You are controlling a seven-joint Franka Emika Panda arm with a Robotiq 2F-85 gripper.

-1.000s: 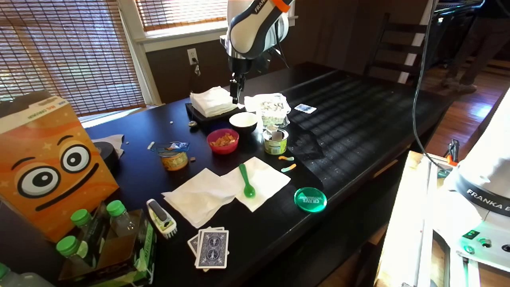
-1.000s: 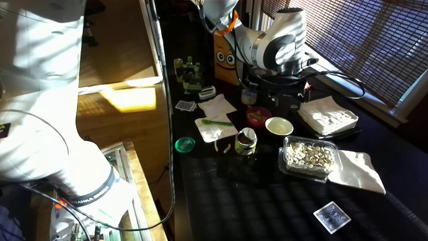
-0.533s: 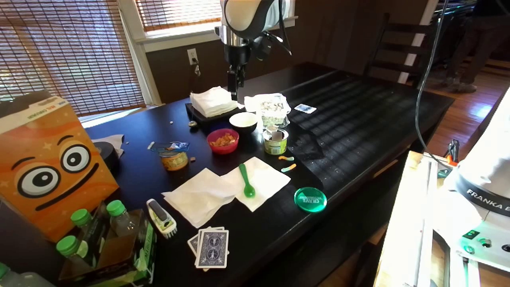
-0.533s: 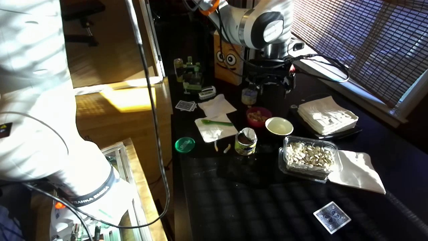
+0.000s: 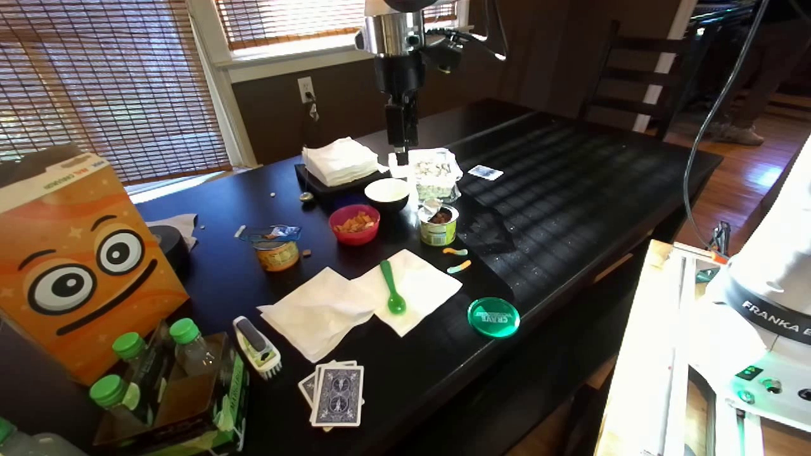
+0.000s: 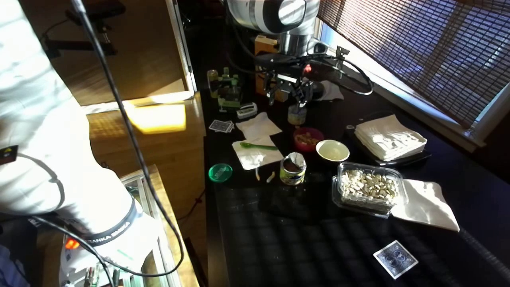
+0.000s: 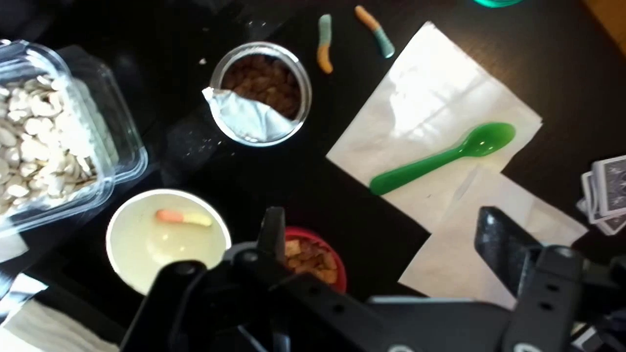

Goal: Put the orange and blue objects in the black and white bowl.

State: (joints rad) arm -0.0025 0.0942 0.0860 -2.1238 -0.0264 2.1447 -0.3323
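Two orange and blue gummy worms [image 5: 455, 251] [image 5: 459, 266] lie apart on the black table; they also show in the wrist view [image 7: 324, 44] [image 7: 375, 31] beside the opened can. The black and white bowl [image 5: 388, 190], pale inside and dark outside, stands behind the red bowl. In the wrist view an orange and yellow worm [image 7: 183, 217] lies inside that bowl [image 7: 146, 259]. My gripper [image 7: 381, 220] is open and empty, high above the table, with the red bowl and white napkins below its fingers. It also shows in both exterior views [image 5: 402, 152] [image 6: 286, 101].
A red bowl [image 5: 355, 235] of orange pieces, an opened can [image 5: 437, 233] and a clear tub [image 6: 370, 191] stand near the bowl. A green spoon [image 5: 393, 291] lies on napkins. A green lid [image 5: 493, 316] is near the table edge. A stack of napkins [image 5: 339, 161] sits behind.
My arm and open gripper have swung sideways above the table, toward the worms' side: rightward in an exterior view, leftward and slightly up in another. The objects on the table have not moved.
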